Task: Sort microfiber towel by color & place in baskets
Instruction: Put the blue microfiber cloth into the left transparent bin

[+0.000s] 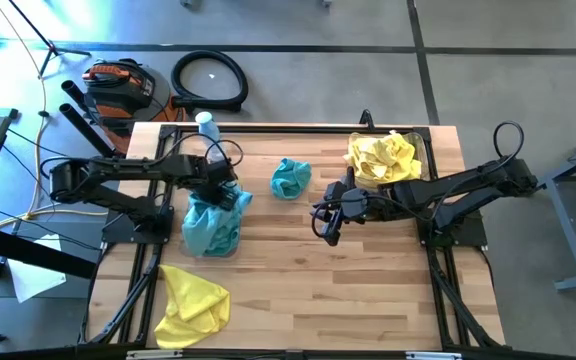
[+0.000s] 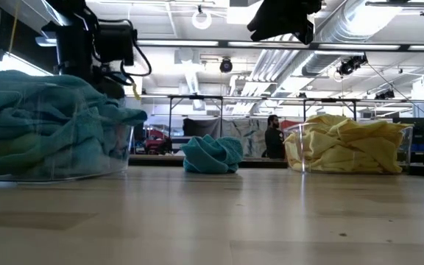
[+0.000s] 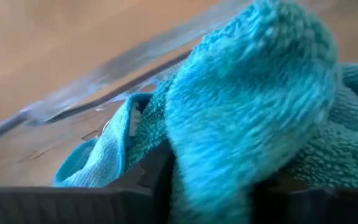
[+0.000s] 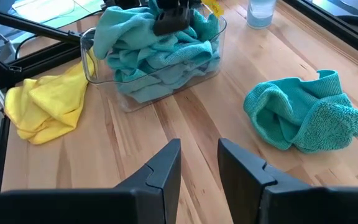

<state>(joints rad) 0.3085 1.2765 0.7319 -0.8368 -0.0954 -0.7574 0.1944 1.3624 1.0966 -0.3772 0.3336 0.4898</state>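
Observation:
A clear basket (image 1: 211,238) on the table's left holds a heap of teal towels (image 4: 160,59). My left gripper (image 1: 220,188) is over its far end, opening to let go of the top teal towel (image 3: 247,106). A second clear basket (image 1: 423,150) at the far right holds yellow towels (image 2: 344,143). One teal towel (image 1: 290,178) lies bunched on the wood between the baskets. A yellow towel (image 1: 193,305) lies at the near left corner. My right gripper (image 1: 328,222) hangs open above bare wood, nearer than the loose teal towel (image 4: 303,118). My left gripper is releasing a thick fold of the teal towel (image 3: 229,162) from between its two fingers (image 3: 142,180). It comes from above, pointing down into the basket (image 4: 219,28). The towel's other parts rest on the teal heap inside the basket.
A clear water bottle (image 1: 206,125) stands at the far edge beyond the teal basket. A black frame rail runs around the table edge (image 1: 298,127). Bare wood lies open across the middle and near right. A person (image 2: 273,136) stands far off in the room.

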